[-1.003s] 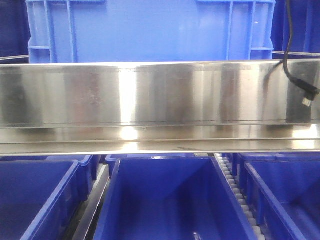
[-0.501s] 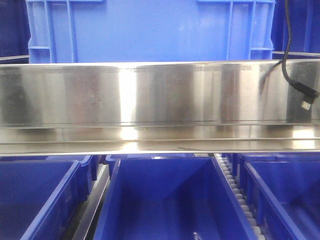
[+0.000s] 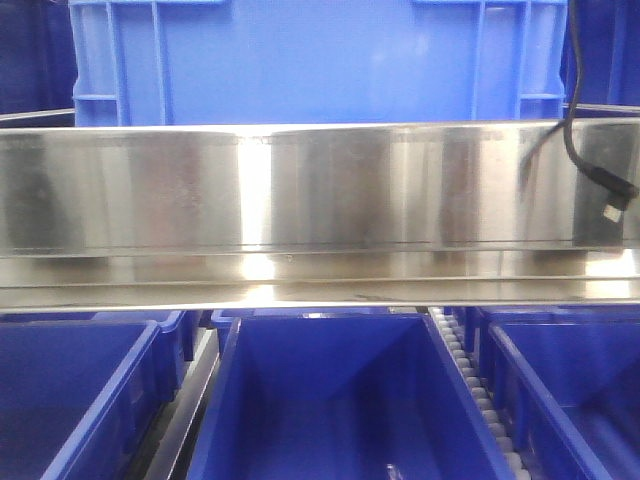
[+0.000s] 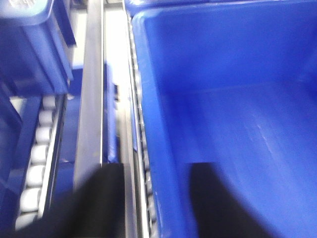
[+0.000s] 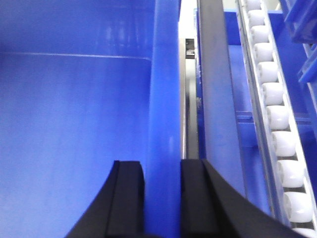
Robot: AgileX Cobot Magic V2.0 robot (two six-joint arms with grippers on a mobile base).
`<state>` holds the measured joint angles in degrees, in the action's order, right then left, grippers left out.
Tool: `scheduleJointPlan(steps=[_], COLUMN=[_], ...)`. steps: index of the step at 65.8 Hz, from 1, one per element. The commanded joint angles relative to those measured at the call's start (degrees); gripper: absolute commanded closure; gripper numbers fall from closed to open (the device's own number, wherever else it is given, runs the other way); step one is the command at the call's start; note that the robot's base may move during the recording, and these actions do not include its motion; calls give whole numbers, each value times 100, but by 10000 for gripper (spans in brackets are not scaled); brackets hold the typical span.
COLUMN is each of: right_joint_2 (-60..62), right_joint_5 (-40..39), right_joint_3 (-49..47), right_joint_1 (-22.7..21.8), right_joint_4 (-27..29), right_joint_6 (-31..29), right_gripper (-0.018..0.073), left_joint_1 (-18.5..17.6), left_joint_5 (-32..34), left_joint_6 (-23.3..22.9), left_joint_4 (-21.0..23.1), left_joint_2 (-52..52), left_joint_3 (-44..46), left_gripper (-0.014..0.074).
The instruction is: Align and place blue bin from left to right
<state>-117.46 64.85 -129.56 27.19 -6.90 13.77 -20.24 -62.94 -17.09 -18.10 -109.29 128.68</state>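
The blue bin [image 3: 320,60] stands behind a steel rail, only its upper wall showing in the front view. My left gripper [image 4: 156,198] is open. Its blurred dark fingers straddle the bin's left wall [image 4: 158,148], one over the steel rail outside, the other inside the bin [image 4: 237,99]. My right gripper [image 5: 162,198] is shut on the bin's right wall [image 5: 166,124], one finger inside the bin [image 5: 74,109] and one outside. Neither gripper shows in the front view.
A wide steel rail [image 3: 320,190] crosses the front view. Darker blue bins [image 3: 330,400] [image 3: 70,390] [image 3: 580,390] sit below it beside a roller track [image 3: 470,380]. A black cable [image 3: 590,160] hangs at right. White rollers [image 5: 277,119] [image 4: 37,148] flank the bin.
In the front view the blue bin has shifted a little to the right over the last half second. The rail, cable and lower bins stay put.
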Motion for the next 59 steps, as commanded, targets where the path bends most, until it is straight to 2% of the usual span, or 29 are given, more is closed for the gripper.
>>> scheduleJointPlan(steps=[1,9,37,59], right_joint_2=[44,44,44,44], right_joint_5=[67,67,67,-17], right_joint_3=[-39,-39,-39,-39], right_joint_1=[-18,-18,-18,-14], right_joint_4=[-207,-207,-207,-207], right_joint_6=[-48,-48,-48,-48], right_gripper=[629,629,629,629], left_joint_1=[-83,-71,50,116], left_joint_5=[124,125,-128,-319], left_joint_6=[-328,-764,-767,-767], left_joint_4=[-204,-169,-212,42], left_joint_2=[-106,-311,-773,-866], left_joint_3=[33,119,472,472], left_gripper=[312,312,312,312])
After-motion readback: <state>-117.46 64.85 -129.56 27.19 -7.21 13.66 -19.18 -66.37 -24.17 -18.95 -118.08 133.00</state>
